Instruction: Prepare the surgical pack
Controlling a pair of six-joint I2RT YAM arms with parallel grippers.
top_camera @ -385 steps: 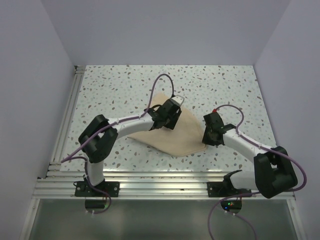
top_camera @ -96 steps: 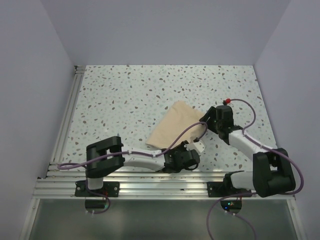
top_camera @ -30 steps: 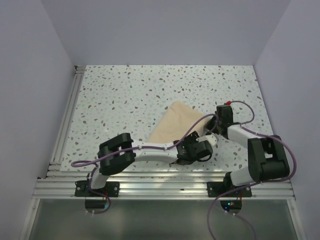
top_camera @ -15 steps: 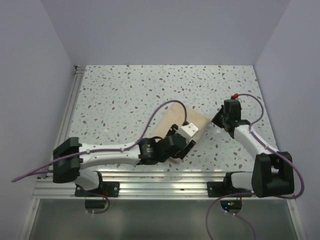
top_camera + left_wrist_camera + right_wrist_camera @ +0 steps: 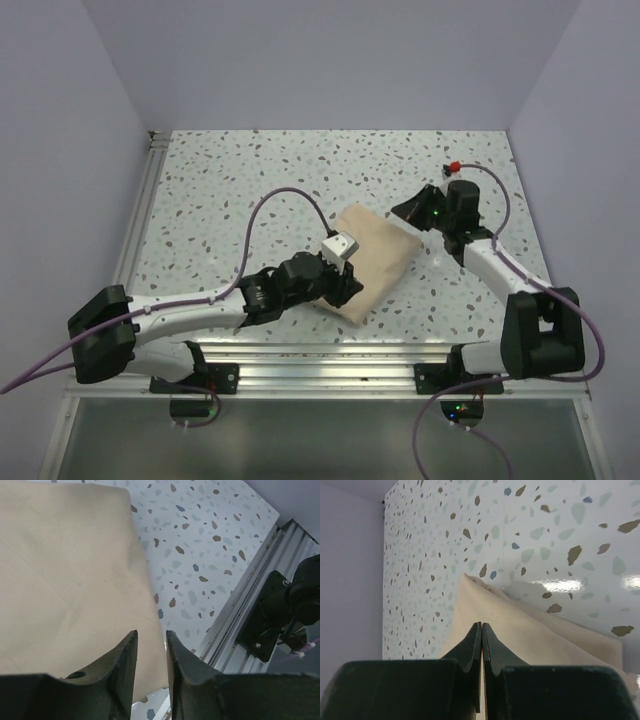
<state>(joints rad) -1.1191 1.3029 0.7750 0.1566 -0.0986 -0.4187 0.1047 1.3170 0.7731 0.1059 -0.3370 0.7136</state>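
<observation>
The surgical pack's beige wrap sheet (image 5: 372, 250) lies folded into a compact slanted rectangle on the speckled table. My left gripper (image 5: 347, 288) hovers at the sheet's near-left edge. In the left wrist view its fingers (image 5: 150, 634) stand a narrow gap apart over the sheet (image 5: 65, 570), close to the sheet's edge, and nothing is pinched between them. My right gripper (image 5: 404, 212) hovers just past the sheet's far right corner. Its jaws (image 5: 481, 625) are pressed together, with the sheet (image 5: 535, 640) lying below and ahead of them.
An aluminium rail (image 5: 320, 350) runs along the table's near edge and another runs down the left side (image 5: 135, 240). Lilac walls close in the back and both sides. A black arm base (image 5: 280, 610) sits beyond the rail (image 5: 240, 615) in the left wrist view.
My left arm drew back, raising its gripper and carrying it toward the table's near side, and its jaws narrowed. My right gripper rose toward the far side. The sheet now lies more compact.
</observation>
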